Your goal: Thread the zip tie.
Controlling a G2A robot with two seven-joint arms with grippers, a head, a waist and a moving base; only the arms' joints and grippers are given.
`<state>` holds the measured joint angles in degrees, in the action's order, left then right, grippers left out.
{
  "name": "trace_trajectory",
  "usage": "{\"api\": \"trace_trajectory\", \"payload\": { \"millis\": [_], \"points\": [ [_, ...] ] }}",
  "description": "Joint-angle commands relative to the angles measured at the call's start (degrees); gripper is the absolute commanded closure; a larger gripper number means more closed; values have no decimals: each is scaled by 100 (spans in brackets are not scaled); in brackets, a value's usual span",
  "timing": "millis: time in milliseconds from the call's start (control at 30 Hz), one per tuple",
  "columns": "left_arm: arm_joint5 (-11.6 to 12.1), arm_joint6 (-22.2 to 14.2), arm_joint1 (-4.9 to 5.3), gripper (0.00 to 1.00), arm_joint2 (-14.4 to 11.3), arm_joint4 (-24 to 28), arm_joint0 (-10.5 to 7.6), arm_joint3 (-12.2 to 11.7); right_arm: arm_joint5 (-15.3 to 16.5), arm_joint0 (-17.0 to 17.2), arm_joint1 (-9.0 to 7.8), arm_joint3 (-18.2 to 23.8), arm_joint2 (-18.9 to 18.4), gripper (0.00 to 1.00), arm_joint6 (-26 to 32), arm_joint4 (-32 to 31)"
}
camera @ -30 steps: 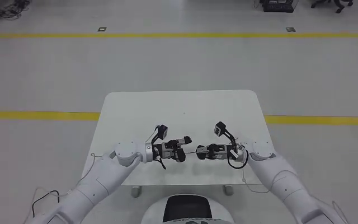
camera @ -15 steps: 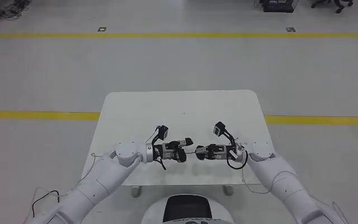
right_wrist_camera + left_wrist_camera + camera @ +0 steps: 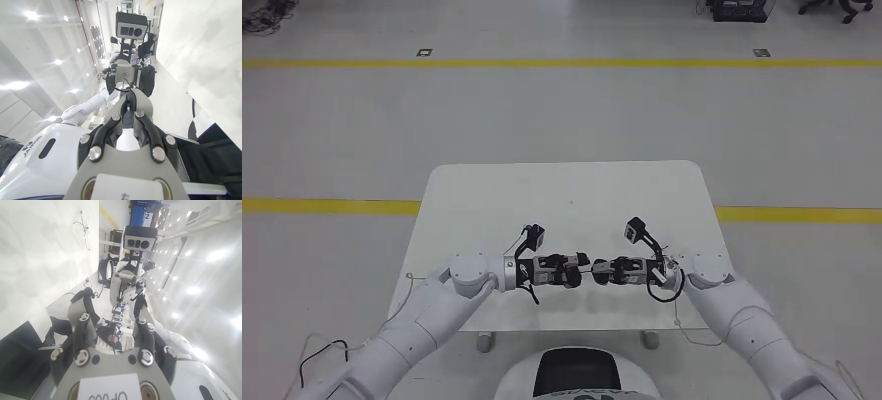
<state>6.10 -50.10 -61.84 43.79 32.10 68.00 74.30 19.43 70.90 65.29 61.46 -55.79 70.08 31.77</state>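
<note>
Zip tie, prob. light, thin and springy, sits over the table's 6 o'clock half, pinched by the right gripper, free end pointing to 9 o'clock at the left gripper, fingers apart; best to grab near the tip.

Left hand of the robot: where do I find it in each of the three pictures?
Top view: the left hand is above the near middle of the table, pointing at the other arm.
Left wrist view: it is the pair of spread fingers closest to the camera.
Right wrist view: it is the farther hand, facing the camera, fingers apart.
Shared landmark: the right hand, facing it in all three.
</note>
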Motion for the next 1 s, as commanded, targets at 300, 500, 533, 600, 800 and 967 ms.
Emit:
{"api": "trace_trajectory", "payload": {
  "millis": [300,500,533,600,800,967],
  "points": [
    [-18,-65,-8,69,-17,36,-22,-45,5,-45,56,-97,88,100,-76,21],
    [-29,-89,-17,71,-36,56,-42,-75,5,-36,91,-100,81,100,-187,-13],
    [-27,-94,-19,71,-39,59,-44,-78,5,-29,95,-98,78,100,-201,-21],
    [-20,-105,-21,71,-44,67,-48,-85,5,-27,109,-120,87,100,-241,-59],
    [-6,-121,-27,79,-51,91,-55,-104,-73,-88,164,-224,224,100,-334,-148],
    [9,-130,-28,81,-53,95,-56,-109,-111,-159,207,-321,314,100,-366,-172]
  ]
}}
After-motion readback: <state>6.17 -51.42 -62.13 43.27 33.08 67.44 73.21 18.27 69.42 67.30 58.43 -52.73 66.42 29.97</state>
